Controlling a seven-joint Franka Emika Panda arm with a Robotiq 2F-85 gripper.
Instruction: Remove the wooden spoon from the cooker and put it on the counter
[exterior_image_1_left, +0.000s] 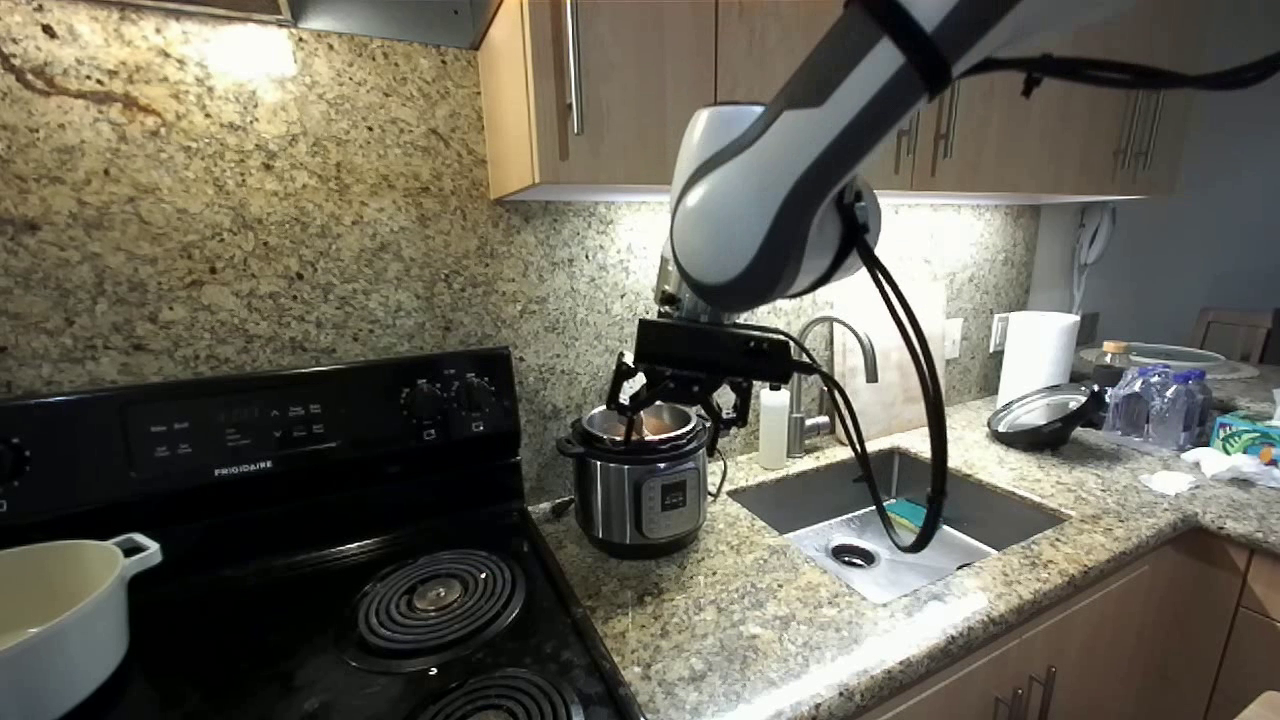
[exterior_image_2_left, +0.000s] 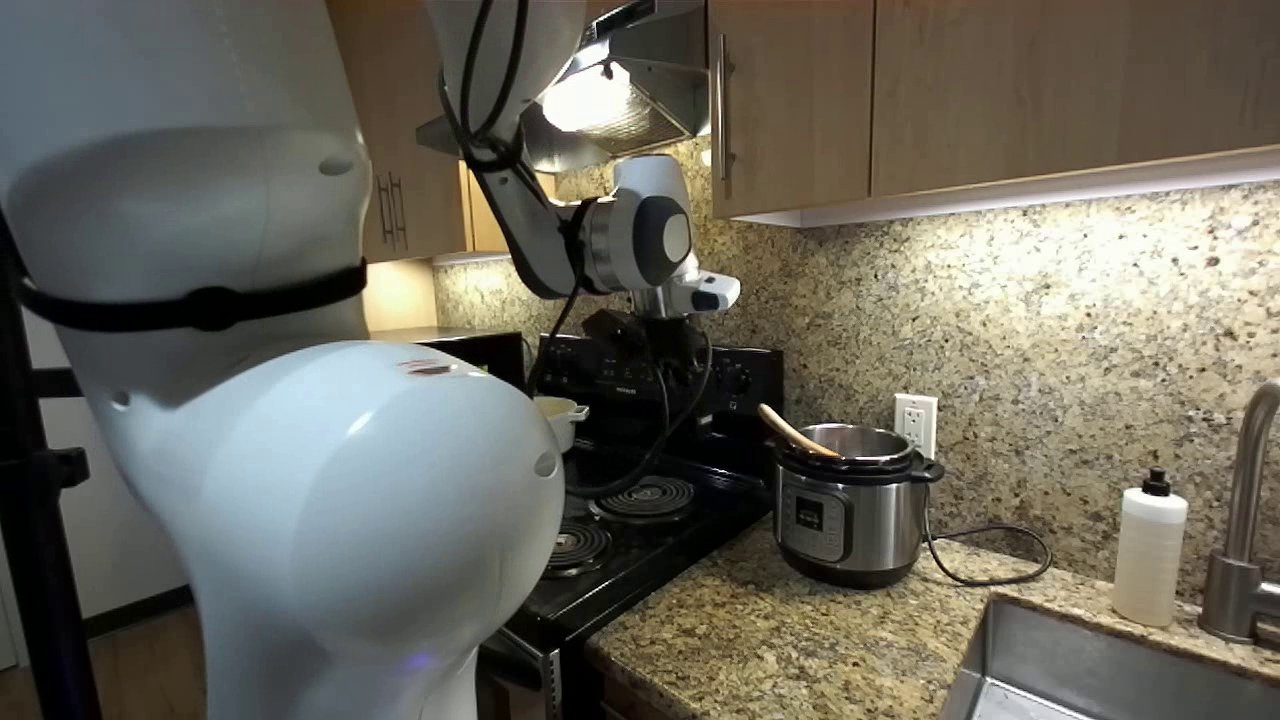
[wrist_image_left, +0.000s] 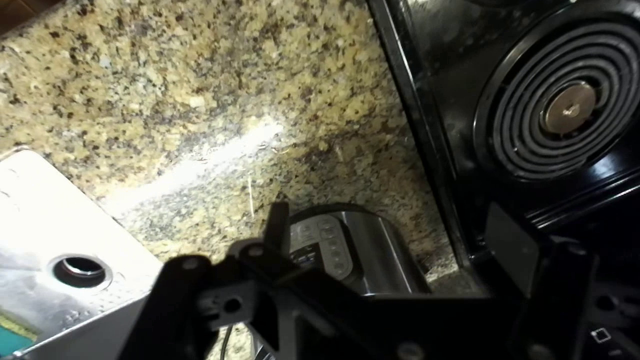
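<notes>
The wooden spoon leans in the cooker, its handle sticking out over the rim toward the stove. In an exterior view the cooker stands on the counter beside the stove; a brown patch shows inside, partly behind my fingers. My gripper overlaps the cooker's top there, but another exterior view shows it apart, above and to the stove side. In the wrist view my gripper is open with nothing between its fingers. The cooker's front shows beyond them; the spoon is hidden there. The counter fills the upper left.
The black stove with coil burners adjoins the cooker, with a white pot on it. A sink, faucet and soap bottle are on the other side. Cabinets hang above; a granite backsplash stands behind.
</notes>
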